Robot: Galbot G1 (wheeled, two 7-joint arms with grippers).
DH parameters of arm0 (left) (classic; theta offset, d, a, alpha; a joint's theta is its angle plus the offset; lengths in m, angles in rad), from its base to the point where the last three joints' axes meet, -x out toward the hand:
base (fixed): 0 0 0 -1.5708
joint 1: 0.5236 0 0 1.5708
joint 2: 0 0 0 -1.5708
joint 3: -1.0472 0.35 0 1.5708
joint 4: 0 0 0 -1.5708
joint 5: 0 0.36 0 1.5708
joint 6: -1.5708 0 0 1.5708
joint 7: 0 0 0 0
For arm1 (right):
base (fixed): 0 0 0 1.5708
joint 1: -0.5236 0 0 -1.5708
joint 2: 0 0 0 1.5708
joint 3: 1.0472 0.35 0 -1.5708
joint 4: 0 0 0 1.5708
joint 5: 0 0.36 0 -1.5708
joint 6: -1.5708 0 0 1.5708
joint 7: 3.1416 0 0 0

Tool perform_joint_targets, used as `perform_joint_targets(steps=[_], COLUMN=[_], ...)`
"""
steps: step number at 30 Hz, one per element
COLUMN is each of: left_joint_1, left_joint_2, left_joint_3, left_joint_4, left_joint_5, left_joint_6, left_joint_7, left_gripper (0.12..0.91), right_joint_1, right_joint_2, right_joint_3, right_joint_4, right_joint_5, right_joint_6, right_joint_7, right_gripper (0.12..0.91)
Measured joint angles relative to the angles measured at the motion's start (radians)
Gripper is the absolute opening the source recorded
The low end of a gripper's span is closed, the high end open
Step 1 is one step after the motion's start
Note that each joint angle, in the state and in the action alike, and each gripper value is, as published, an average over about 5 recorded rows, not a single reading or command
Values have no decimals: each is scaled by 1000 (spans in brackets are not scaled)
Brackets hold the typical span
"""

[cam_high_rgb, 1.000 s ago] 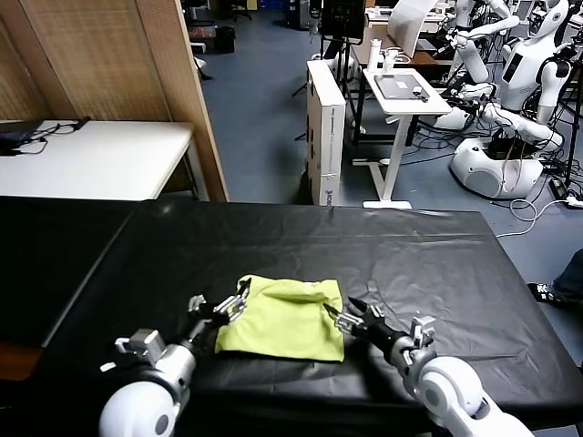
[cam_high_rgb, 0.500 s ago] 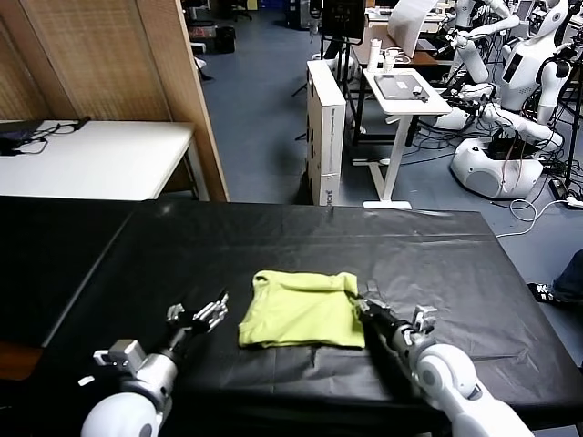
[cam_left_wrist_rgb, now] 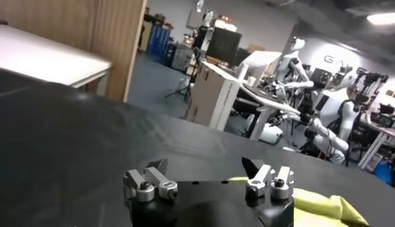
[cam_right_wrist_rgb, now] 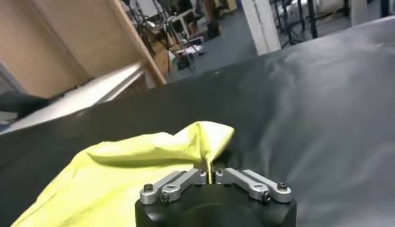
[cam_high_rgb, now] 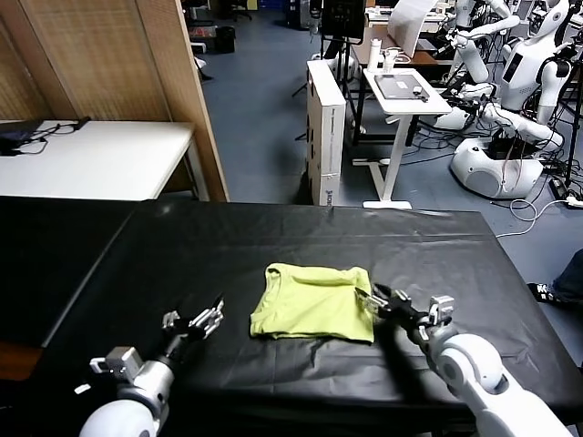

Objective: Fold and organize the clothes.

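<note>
Folded lime-green cotton T-shirt (cam_high_rgb: 314, 302) dragged rightward and a bit farther up the table since a second ago. Right gripper (cam_high_rgb: 371, 299), earlier open beside the shirt's right edge, now pinches that edge. Left gripper (cam_high_rgb: 202, 321) let go, pulled back left, open, clear of cloth.

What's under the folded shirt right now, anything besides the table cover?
Only the black table cover shows around the lime T-shirt. The right tool pinches the shirt's right edge; the left tool stands open, apart. Whatever lies beneath the folds is covered.
</note>
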Motion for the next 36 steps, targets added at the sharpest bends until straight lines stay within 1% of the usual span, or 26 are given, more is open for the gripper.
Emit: perform_joint_targets(steps=[1, 4, 5, 7, 8, 11, 14, 19, 23, 25, 32, 36], left_joint_1=[1, 1, 1, 2, 4, 9, 16, 30, 41, 47, 68, 73], left_joint_2=[-1, -4, -5, -6, -7, -10, -15, -24, -25, -25, -29, -33], left_joint_3=[0, -2, -3, -5, -6, -6, -7, -13, -25, -32, -41, -43], left_joint_4=[1, 6, 8, 11, 13, 15, 14, 12, 7, 5, 2, 1], left_joint_5=[2, 6, 8, 11, 14, 23, 31, 38, 37, 35, 34, 35], left_joint_6=[0, 0, 0, 0, 0, -1, -3, -10, -15, -17, -30, -32], left_joint_7=[0, 0, 0, -1, -1, -1, -2, -1, 2, 3, 9, 9], left_gripper=[907, 907, 907, 907, 907, 907, 907, 907, 907, 907, 907, 907], right_joint_1=[-4, -11, -11, -5, 1, 27, 66, 138, 178, 188, 217, 229], right_joint_2=[-13, -56, -69, -85, -88, -80, -58, -17, 20, 37, 93, 113], right_joint_3=[2, 8, 9, 8, 4, -19, -55, -136, -192, -207, -214, -202], right_joint_4=[14, 63, 80, 105, 113, 113, 83, -8, -89, -123, -217, -250], right_joint_5=[-15, -57, -72, -107, -129, -207, -295, -443, -561, -611, -771, -822], right_joint_6=[-1, 20, 33, 65, 81, 123, 153, 187, 208, 220, 261, 294], right_joint_7=[-3, -7, -7, -5, -5, -9, -19, -31, -31, -22, 36, 73], right_gripper=[619, 791, 834, 887, 897, 906, 907, 907, 907, 907, 907, 907])
